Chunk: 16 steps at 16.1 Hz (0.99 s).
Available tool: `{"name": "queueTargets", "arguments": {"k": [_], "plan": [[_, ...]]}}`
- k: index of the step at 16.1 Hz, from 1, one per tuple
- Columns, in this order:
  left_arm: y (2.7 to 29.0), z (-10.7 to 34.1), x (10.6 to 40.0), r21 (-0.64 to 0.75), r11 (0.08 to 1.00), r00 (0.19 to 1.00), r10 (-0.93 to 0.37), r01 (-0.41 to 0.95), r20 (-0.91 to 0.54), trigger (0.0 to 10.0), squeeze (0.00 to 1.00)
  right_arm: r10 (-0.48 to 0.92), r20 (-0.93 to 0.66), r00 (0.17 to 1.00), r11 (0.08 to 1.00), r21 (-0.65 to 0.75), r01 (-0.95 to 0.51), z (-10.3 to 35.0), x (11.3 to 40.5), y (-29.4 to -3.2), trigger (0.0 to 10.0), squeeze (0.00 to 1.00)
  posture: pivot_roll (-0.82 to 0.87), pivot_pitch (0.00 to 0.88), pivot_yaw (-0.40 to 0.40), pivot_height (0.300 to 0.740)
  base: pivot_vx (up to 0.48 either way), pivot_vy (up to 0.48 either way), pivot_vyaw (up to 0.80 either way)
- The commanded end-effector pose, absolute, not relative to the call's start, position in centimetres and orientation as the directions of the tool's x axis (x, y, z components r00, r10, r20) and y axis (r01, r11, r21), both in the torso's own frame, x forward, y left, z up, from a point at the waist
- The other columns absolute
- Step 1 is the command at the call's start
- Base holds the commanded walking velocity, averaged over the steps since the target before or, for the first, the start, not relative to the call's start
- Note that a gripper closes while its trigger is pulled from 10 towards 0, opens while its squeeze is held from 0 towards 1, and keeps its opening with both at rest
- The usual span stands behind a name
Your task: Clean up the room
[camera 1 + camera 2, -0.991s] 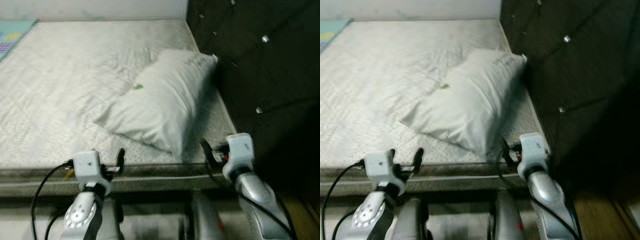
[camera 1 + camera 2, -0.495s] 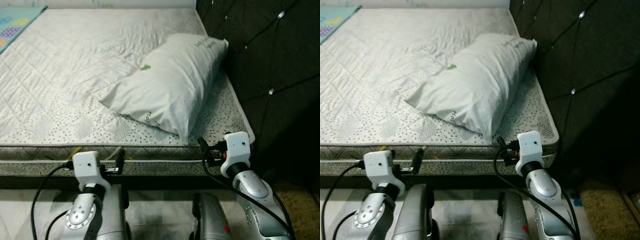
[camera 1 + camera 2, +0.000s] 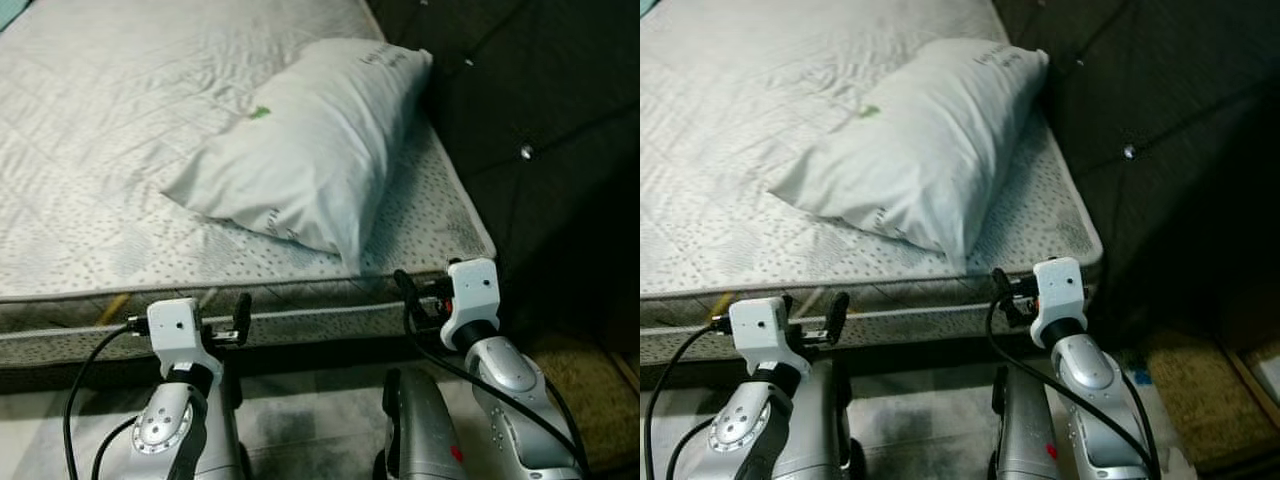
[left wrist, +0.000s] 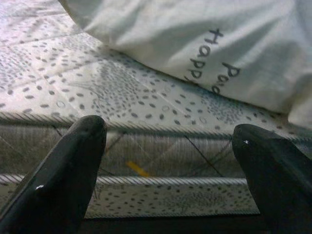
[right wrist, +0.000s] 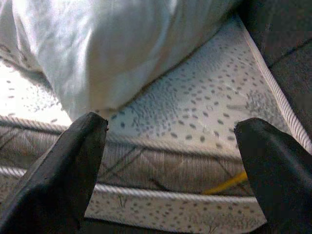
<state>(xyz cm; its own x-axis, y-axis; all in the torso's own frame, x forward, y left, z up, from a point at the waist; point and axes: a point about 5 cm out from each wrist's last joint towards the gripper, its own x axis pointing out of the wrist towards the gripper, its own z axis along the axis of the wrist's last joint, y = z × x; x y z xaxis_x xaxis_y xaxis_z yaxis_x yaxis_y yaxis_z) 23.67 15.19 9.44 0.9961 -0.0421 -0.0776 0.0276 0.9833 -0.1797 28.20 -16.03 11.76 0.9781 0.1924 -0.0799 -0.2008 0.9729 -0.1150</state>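
View has tilted down since half a second ago, so more floor shows and the pillow [image 3: 305, 150] sits higher in frame, lying unmoved at the mattress [image 3: 100, 180] corner by the dark headboard [image 3: 530, 120]. Left gripper [image 4: 168, 170] and right gripper [image 5: 170, 170] stay wide open and empty, level with the mattress edge.

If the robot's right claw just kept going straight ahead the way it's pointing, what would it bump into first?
Probably the mattress: the open right gripper points at its side edge, just below the top. The pillow lies higher and further back, so it would likely come second. Depth is hard to judge.
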Motion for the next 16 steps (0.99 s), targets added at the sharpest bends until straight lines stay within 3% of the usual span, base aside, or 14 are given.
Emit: {"name": "queueTargets", "arguments": {"k": [1, 6, 16], "plan": [[15.31, 9.53, 23.40, -0.188, 0.982, 0.997, -0.042, 0.029, -0.067, 10.0, 0.00, 0.180, -0.085, 0.980, 0.975, -0.120, -0.189, 11.57, 28.21, -16.26, 10.0, 0.00, -0.06, 0.183, 0.009, 0.487, 0.000, 0.000, 0.00], [15.09, 9.76, 23.41, -0.203, 0.978, 0.997, -0.066, 0.054, -0.050, 10.0, 0.00, 0.178, -0.079, 0.981, 0.975, -0.123, -0.187, 11.64, 28.26, -16.30, 10.0, 0.00, -0.06, 0.187, 0.010, 0.487, 0.000, 0.000, 0.00], [15.11, 9.70, 23.56, -0.199, 0.978, 0.996, -0.068, 0.056, -0.050, 10.0, 0.00, 0.179, -0.073, 0.981, 0.974, -0.129, -0.187, 11.61, 28.44, -16.29, 10.0, 0.00, -0.06, 0.184, 0.011, 0.487, 0.276, 0.000, 0.00]]}}
